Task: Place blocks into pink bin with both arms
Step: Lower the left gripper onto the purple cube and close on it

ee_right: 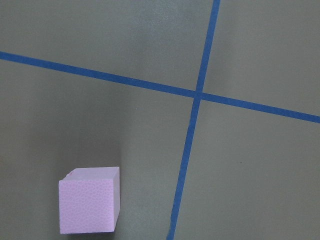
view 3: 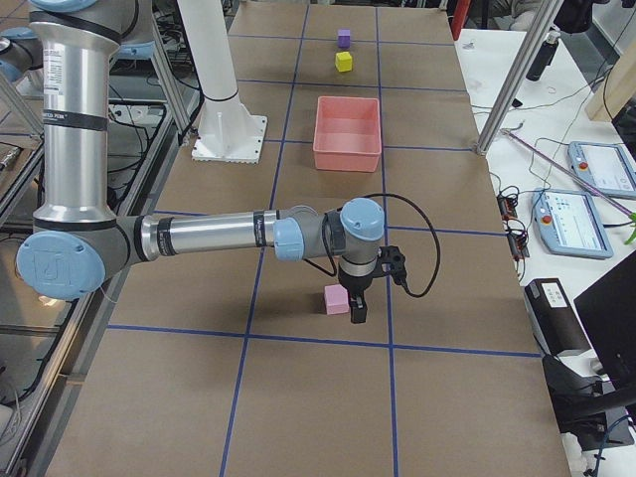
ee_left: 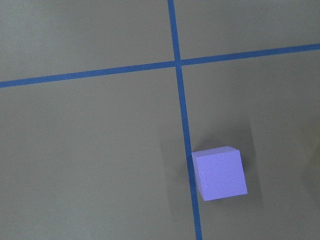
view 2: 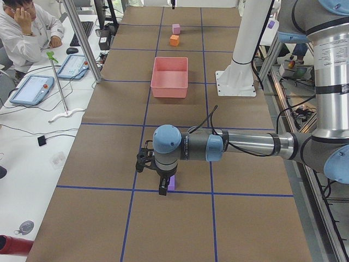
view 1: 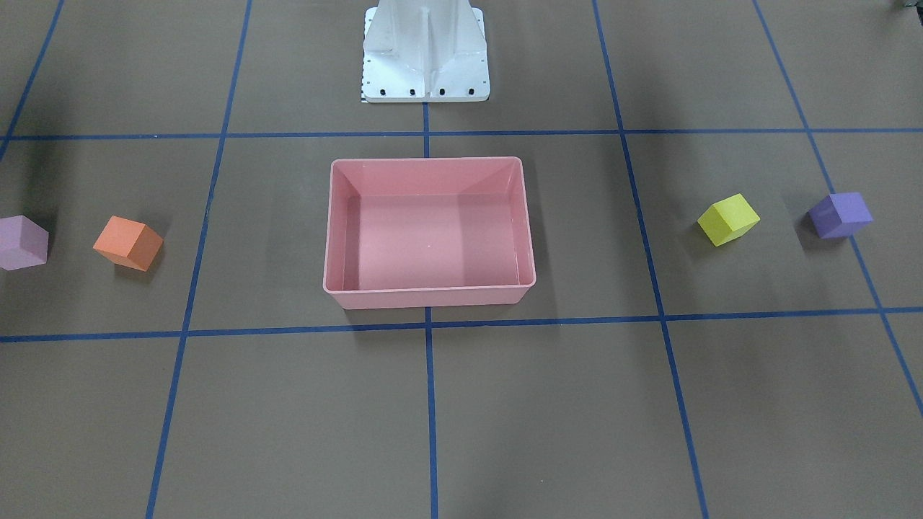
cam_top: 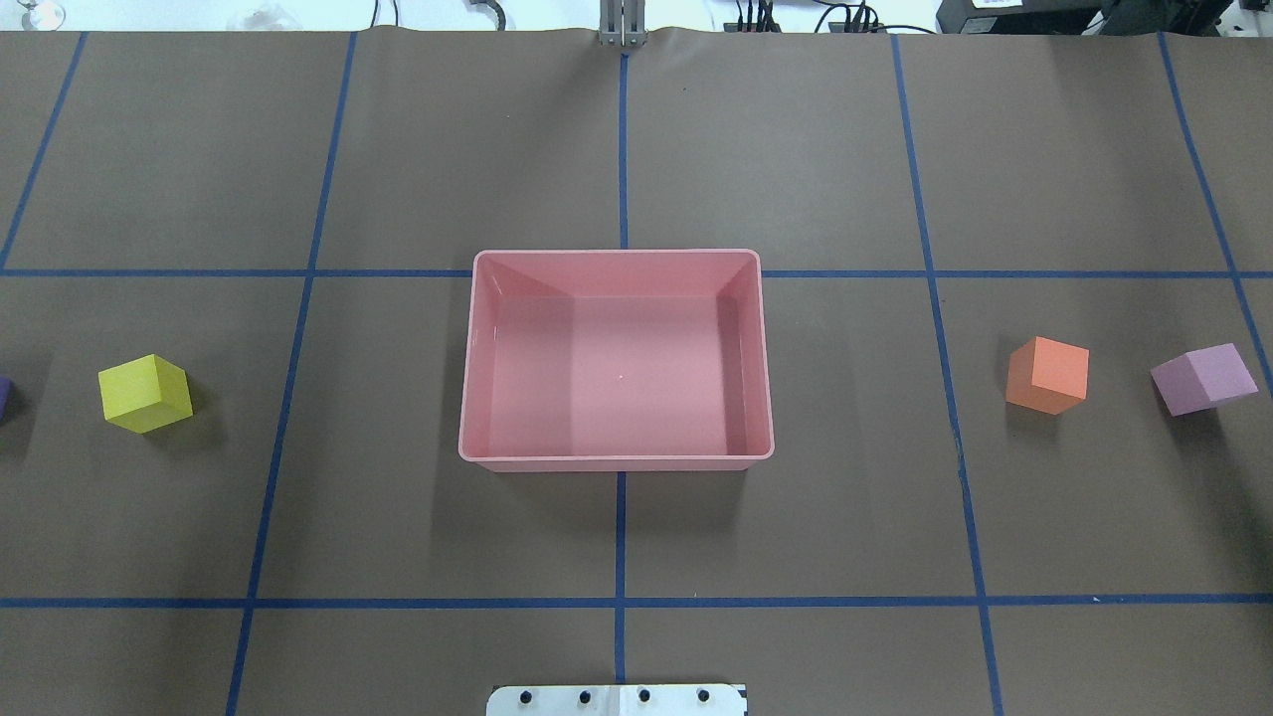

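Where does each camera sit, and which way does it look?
Front-facing: across the table, facing the robot; bin, base.
Overhead: behind the robot, looking forward and down; bin, base edge.
Left: table's end; near left arm by purple block.
Right: other end; near right arm by pink block.
Left wrist: down on purple block; no body.
Right wrist: down on pink block; no body.
Shared: all exterior views show the bin.

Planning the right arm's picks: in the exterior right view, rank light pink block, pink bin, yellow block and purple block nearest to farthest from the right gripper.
1. light pink block, beside the right gripper.
2. pink bin, mid-table.
3. yellow block, beyond the bin.
4. purple block, farthest end.
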Available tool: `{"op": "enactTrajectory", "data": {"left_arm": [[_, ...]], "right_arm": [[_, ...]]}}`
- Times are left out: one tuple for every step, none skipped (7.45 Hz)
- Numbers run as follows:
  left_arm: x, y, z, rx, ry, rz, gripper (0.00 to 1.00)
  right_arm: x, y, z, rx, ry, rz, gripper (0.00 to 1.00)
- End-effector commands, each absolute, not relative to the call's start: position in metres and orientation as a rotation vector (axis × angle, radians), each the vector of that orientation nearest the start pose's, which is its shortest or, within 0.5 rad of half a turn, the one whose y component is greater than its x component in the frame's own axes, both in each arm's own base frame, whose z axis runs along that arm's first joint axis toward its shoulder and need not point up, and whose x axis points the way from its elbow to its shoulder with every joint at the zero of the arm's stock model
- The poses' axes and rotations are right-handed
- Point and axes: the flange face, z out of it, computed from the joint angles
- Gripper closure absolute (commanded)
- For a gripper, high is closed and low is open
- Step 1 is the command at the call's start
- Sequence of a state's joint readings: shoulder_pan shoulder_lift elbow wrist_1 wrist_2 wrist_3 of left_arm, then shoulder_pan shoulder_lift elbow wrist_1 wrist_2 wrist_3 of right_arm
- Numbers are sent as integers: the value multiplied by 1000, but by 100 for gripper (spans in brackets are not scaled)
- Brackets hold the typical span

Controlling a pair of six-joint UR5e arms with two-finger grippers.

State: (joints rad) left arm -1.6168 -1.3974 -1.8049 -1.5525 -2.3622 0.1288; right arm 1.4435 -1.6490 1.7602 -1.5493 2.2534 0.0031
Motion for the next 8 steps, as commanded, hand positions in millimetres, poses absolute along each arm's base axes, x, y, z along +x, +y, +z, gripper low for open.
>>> {"op": "enactTrajectory", "data": {"left_arm": [[-82,-415,624,118,784,99,0],[-81,-417,620,127,788,103,0],[-81,-426,609,150,786,114,0],[-81,-432,605,159,787,120,0],[-77,-443,599,171,791,127,0],[-75,-460,590,183,795,136,0],[-71,-460,592,176,804,144,0],[-64,-460,596,167,847,153,0]], "right_arm": [[11,-471,605,85,-691,-165,0],[11,-471,605,85,-691,-165,0],[11,-471,603,89,-691,-167,0],[11,-471,603,89,-691,-167,0],[10,-472,603,102,-693,-170,0],[10,-472,603,104,-693,-172,0],[10,-472,604,103,-693,-172,0],[10,-472,604,103,-693,-172,0]]}}
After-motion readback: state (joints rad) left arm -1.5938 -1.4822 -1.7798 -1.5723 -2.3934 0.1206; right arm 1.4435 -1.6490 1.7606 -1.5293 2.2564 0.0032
